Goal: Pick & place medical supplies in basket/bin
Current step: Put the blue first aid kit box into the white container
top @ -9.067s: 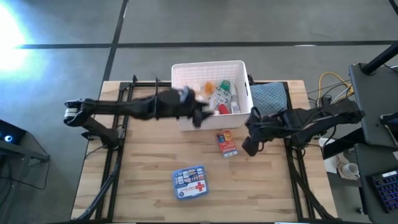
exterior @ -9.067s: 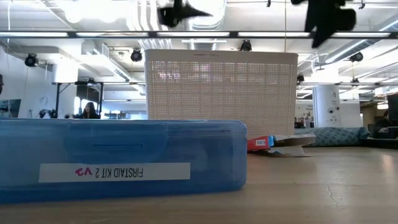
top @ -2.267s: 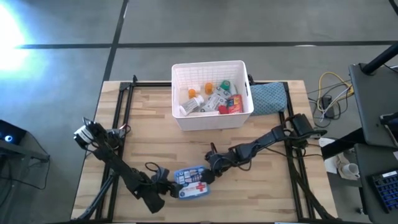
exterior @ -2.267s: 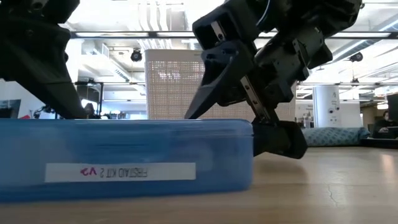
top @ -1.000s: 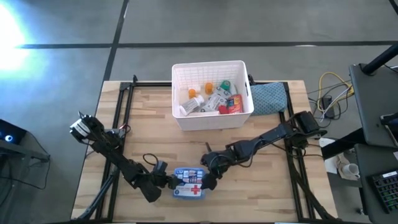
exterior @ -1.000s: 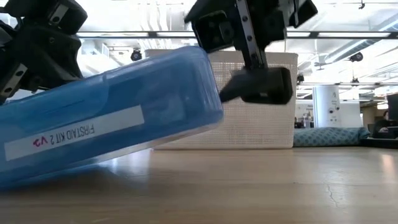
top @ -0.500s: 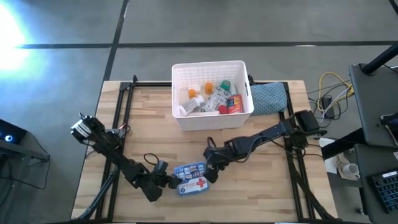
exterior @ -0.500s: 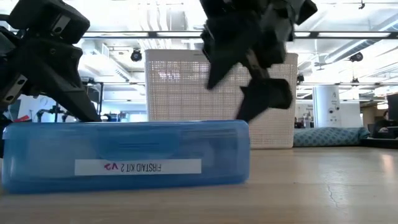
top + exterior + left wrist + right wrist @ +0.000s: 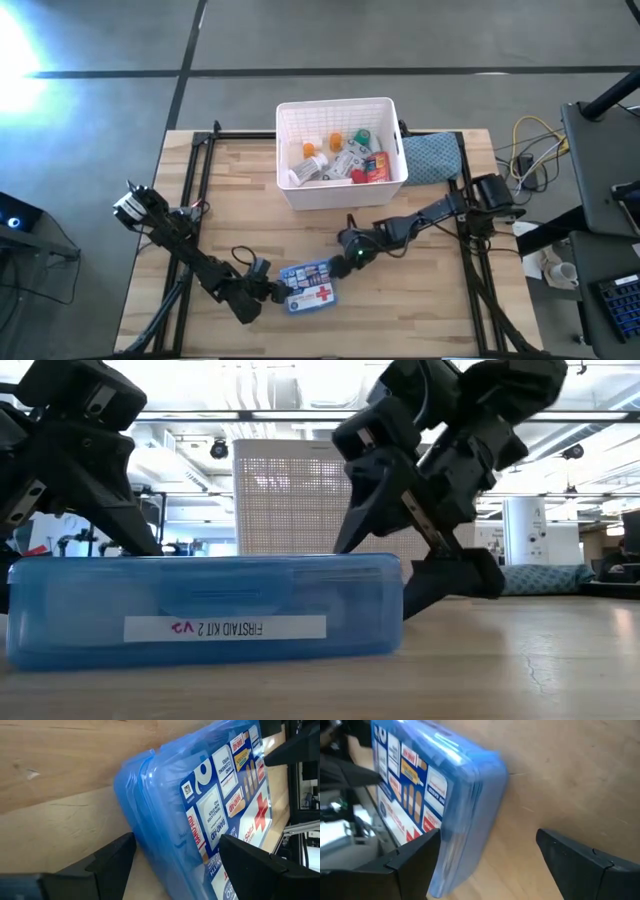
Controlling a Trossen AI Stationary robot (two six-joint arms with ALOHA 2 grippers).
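The blue first-aid kit [image 9: 308, 285] lies flat on the wooden table near its front edge, with its red-cross top up. It also shows in the low view [image 9: 205, 610]. My left gripper [image 9: 277, 291] is open at the kit's left end, which stands between its fingers [image 9: 176, 838]. My right gripper [image 9: 350, 258] is open at the kit's far right corner. One of its fingers is over the kit's top and the other is beside the kit's end [image 9: 395, 565]. The white basket [image 9: 335, 101] stands at the far middle, with the other supplies [image 9: 340, 158] inside it. My left gripper straddles the kit's left end [image 9: 145, 820], coming slanting down from the table's left. I cannot tell whether its fingers touch the kit. My right gripper comes slanting down from the far right at the kit's right end [image 9: 485, 785]. One finger [image 9: 415, 855] lies close along the kit's edge, and I cannot tell whether it touches.
A blue-grey patterned cloth [image 9: 432, 157] lies to the right of the basket. Black frame rails run along the table's left and right sides. Bare wood shows between the basket and the kit.
A second ago the kit was tilted, with its right end raised off the table. That end has come down, and the kit now lies flat. My right gripper has drawn back from the kit's right end toward the table's far right. My left gripper has stayed at the kit's left end.
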